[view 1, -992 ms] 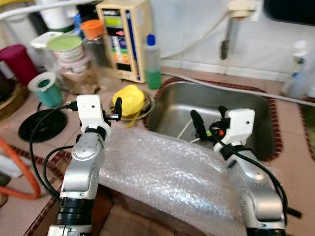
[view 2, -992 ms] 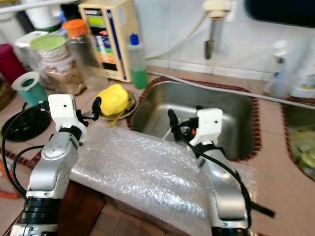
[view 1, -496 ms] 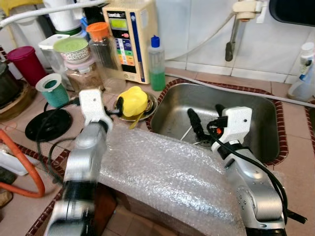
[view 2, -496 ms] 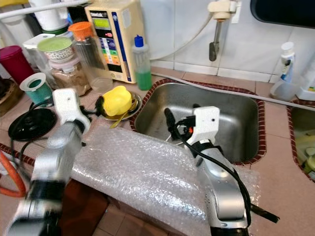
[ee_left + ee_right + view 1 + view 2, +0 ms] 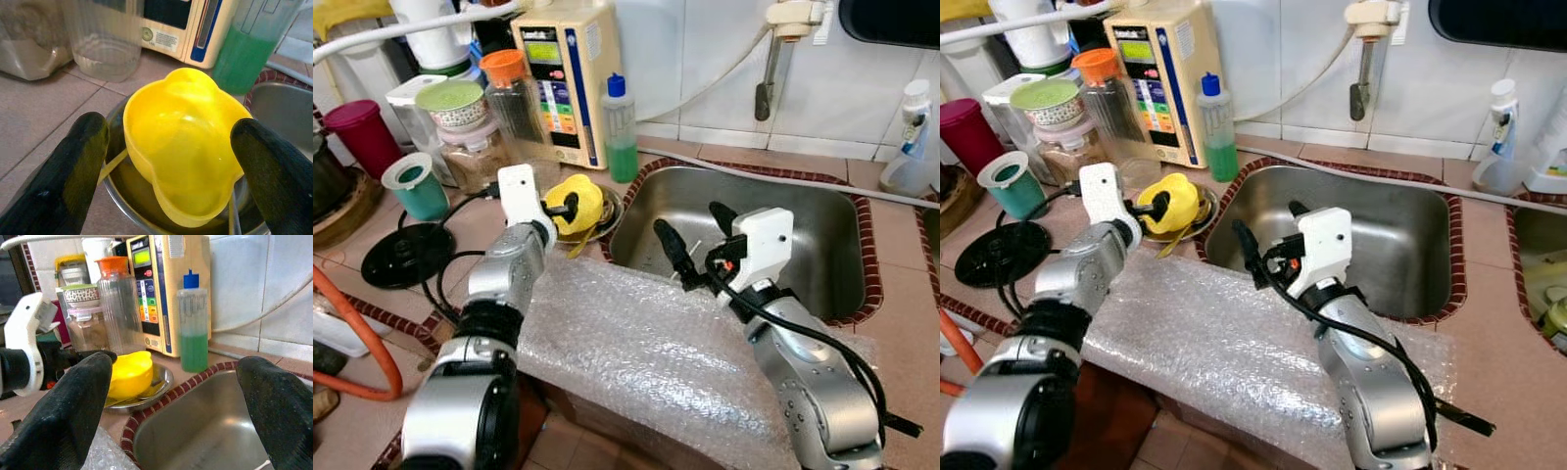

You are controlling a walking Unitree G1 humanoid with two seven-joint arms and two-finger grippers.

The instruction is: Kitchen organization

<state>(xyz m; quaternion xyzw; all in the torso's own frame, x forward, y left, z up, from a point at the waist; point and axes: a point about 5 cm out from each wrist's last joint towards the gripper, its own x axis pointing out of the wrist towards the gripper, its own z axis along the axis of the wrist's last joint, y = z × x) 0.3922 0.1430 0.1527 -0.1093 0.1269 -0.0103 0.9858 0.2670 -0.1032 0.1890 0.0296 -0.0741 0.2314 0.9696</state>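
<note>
Left gripper (image 5: pixel 166 161) is spread wide, one finger on each side of the yellow bowl (image 5: pixel 183 147), not gripping it; the bowl lies tilted in a metal dish (image 5: pixel 604 217) beside the sink's (image 5: pixel 822 230) left rim. Right gripper (image 5: pixel 690 240), open and empty, hovers over the sink's front edge

Around my sink (image 5: pixel 803 230)
Bubble wrap (image 5: pixel 646 352) drapes its front edge; a green soap bottle (image 5: pixel 619 127) stands behind its left corner.
</note>
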